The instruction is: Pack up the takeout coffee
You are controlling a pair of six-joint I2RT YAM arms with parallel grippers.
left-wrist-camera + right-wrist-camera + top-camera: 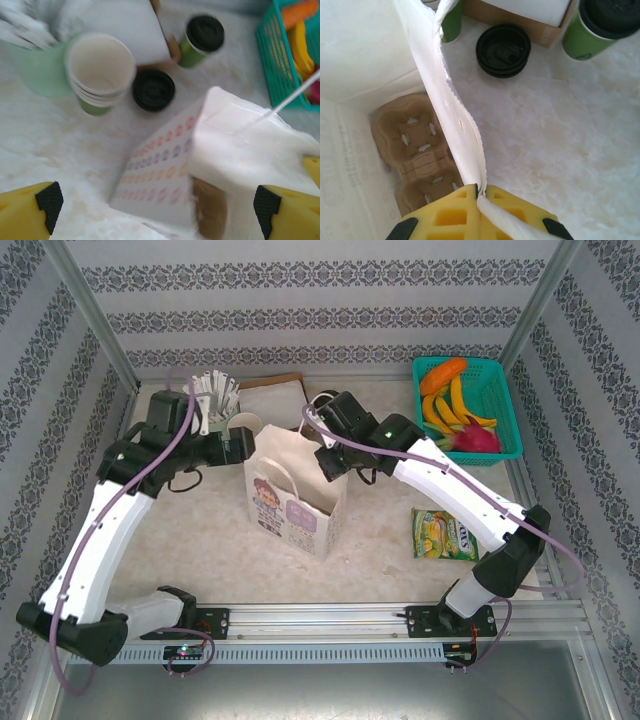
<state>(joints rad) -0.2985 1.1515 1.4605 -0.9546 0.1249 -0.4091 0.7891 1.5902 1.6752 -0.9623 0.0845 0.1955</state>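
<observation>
Paper bag (462, 135) in right jaws | left jaws apart | right wrist: tray (420, 150) inside

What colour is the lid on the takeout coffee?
Black lid; clearest in the left wrist view.

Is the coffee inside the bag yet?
No, the coffee stands on the table outside the bag, and the carrier slots seen inside are empty.

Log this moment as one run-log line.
left end effector: open, by paper bag | right end effector: shut on paper bag rim | takeout coffee: lidded, upright, outside bag
</observation>
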